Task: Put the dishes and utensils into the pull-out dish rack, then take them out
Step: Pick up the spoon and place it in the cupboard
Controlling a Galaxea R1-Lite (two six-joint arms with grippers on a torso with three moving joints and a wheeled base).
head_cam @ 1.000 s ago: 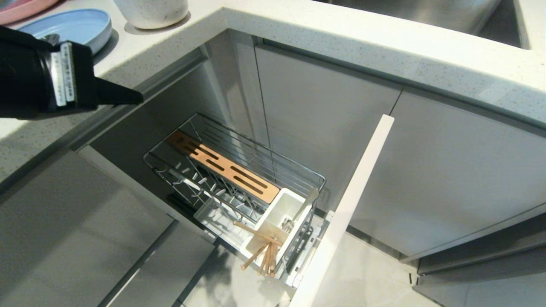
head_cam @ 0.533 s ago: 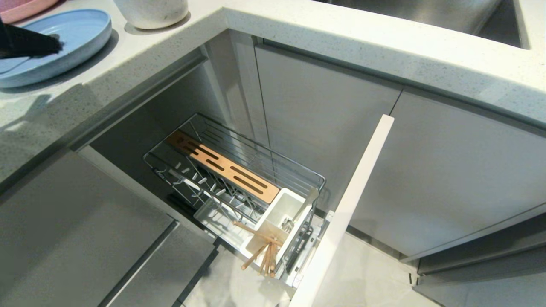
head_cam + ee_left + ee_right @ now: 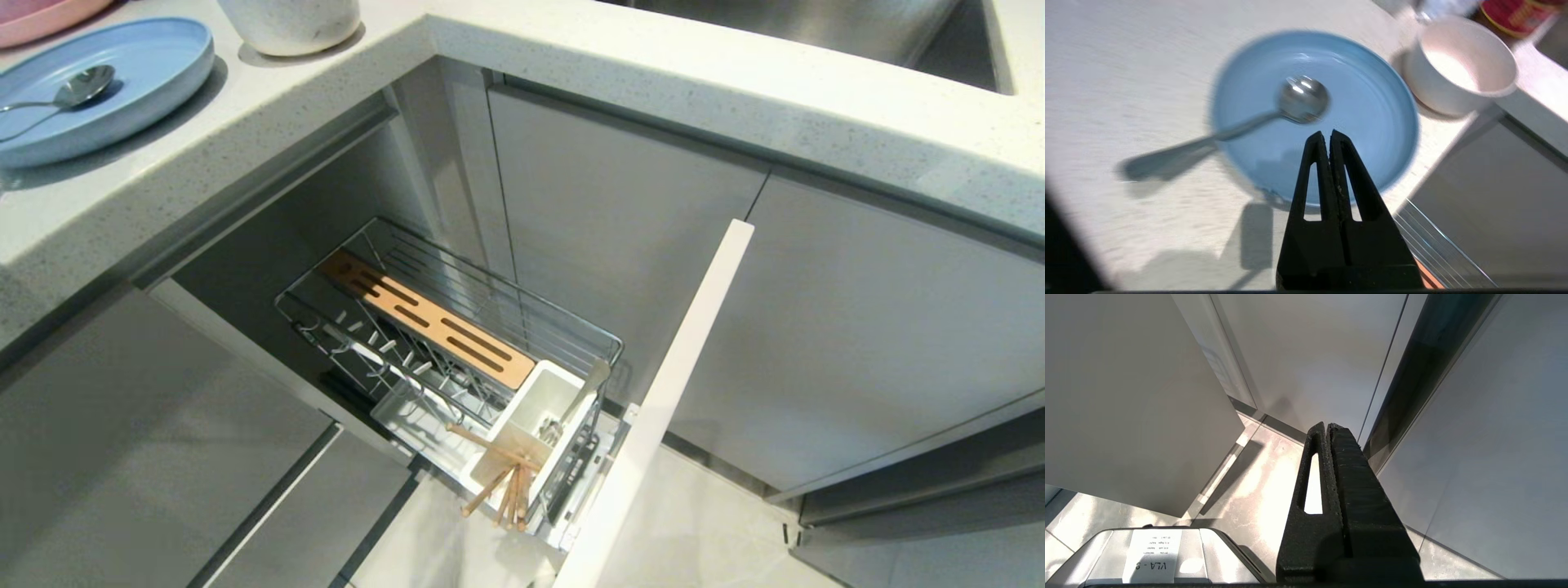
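Head view. A pale-blue plate [image 3: 98, 86] is seen on the white speckled counter [image 3: 653, 73] at far left, with a silver spoon [image 3: 65, 91] lying in it, bowl up toward the plate's middle, handle running off over the rim. An off-white bowl [image 3: 290, 24] stands just beside the plate, apart from it; the edge of a pink plate [image 3: 41, 15] is cut by the frame behind. Below the counter the pull-out dish rack [image 3: 457, 359] is drawn out: chrome wire walls, a slotted wooden strip [image 3: 424, 320] along its length, pegs empty of dishes. At its front end a white caddy [image 3: 535, 433] holds the wooden chopsticks [image 3: 502, 482], splayed and leaning outward, and a second metal utensil [image 3: 581, 400] is propped in the caddy. The rack's door front [image 3: 669, 384] is seen edge-on. Neither arm is shown here.

Left wrist view. The left gripper [image 3: 1326, 136] is held above the near part of the blue plate [image 3: 1363, 102], fingers pressed together with nothing between them. The spoon [image 3: 1274, 114] lies just beyond the tips, untouched. The bowl [image 3: 1461, 65] is seen beside the plate.

Right wrist view. The right gripper [image 3: 1327, 426] is closed and empty, pointing at the tiled floor [image 3: 1257, 490] between grey cabinet fronts [image 3: 1126, 396].
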